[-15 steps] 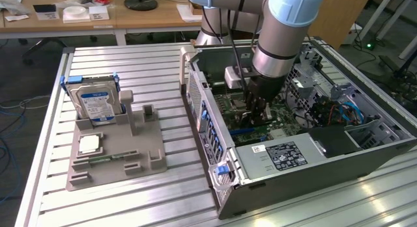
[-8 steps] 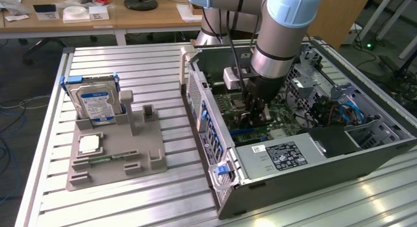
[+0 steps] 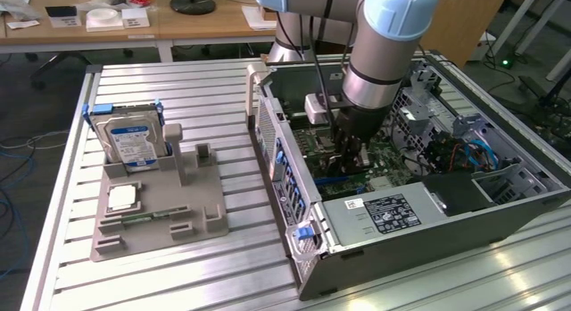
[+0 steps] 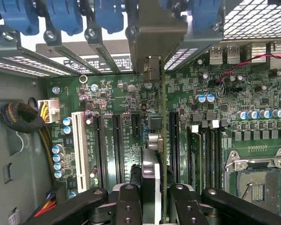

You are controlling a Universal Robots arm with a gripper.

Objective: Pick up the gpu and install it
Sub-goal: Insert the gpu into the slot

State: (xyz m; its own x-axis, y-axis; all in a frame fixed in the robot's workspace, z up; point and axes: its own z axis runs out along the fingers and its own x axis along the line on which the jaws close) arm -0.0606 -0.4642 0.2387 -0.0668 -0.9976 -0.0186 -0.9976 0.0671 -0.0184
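In the exterior view we see the gpu (image 3: 350, 160) only as a dark upright sliver under the gripper (image 3: 352, 165), down inside the open computer case (image 3: 295, 211) above the green motherboard (image 3: 379, 157); we cannot make out its faces from here. The case lies on its side on the slatted aluminium table (image 3: 178, 90), and holds the motherboard, a grey power supply (image 3: 392, 214) with a black label, and blue cables (image 3: 477, 150) toward the exterior view's right. At the exterior view's left a grey fixture tray (image 3: 210, 190) carries 1 hard drive (image 3: 130, 140) standing upright in a blue frame, a processor (image 3: 122, 197) lying flat, and a narrow green memory stick (image 3: 143, 217) in a slot. The arm (image 3: 384, 50) reaches straight down into the case, wrist vertical. In the wrist view we see the gpu (image 4: 163, 154) edge-on: a thin green board running away from the camera, a silver-black cooler part (image 4: 150, 178) on 1 side, and its metal end bracket (image 4: 157, 42) up against the case's rear slot openings. The gripper (image 4: 154, 206) clamps the card, with 1 black finger (image 4: 127, 206) on each side pressed against it. The card stands over the black expansion slots (image 4: 117, 140), just beside the memory sticks (image 4: 196, 154) and near the bare processor socket (image 4: 257, 187); whether it is seated we cannot tell.
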